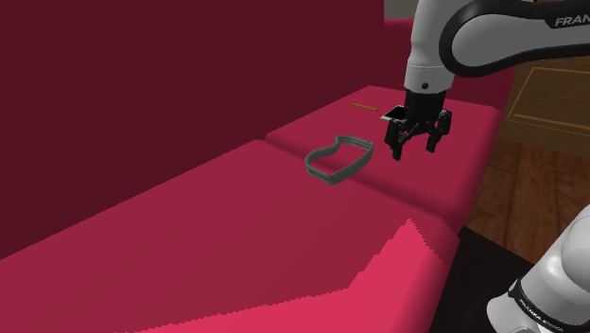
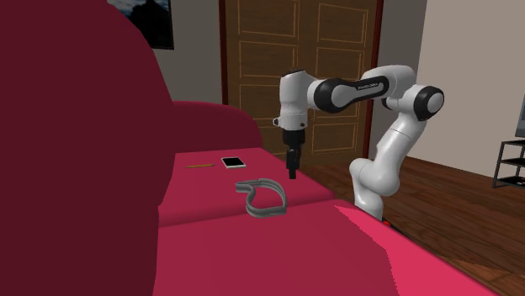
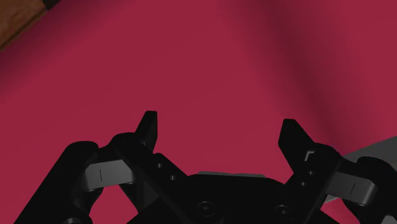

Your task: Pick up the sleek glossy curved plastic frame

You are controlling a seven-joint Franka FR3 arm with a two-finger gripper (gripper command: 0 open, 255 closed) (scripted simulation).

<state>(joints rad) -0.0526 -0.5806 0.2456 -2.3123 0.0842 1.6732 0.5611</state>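
Tool (image 3: 219, 122) fingers fill the near field of the wrist view: spread wide, nothing between them, only red sofa (image 3: 222, 63) cushion under the gap. Shoulder view puts the tool (image 1: 416, 142) above the seat, just off the grey curved frame (image 1: 331, 176) toward that view's right, not over it. The frame lies flat on the sofa (image 1: 236, 236) seat, about at the seam between two cushions; the second exterior view shows the frame (image 2: 271, 208) nearer the camera than the tool (image 2: 293, 168). Risks as I read them: 1) a straight descent from here closes on fabric, since the frame isn't between the fingers, so it needs a sideways shift first. 2) The frame is a thin open loop, probably slick; the fingers have to straddle one band. A finger landing on top of a band tips it or skates it away. 3) The cushion likely gives, so pressing down could sink the frame or nudge it into the seam, where the fingers can't get under it. 4) An off-centre pinch on a curved band may let it swing or pop out on lift. 5) A small flat phone (image 2: 233, 161) and a pencil (image 2: 198, 166) lie on the seat beyond the tool; overshooting that way risks hitting the wrong thing.
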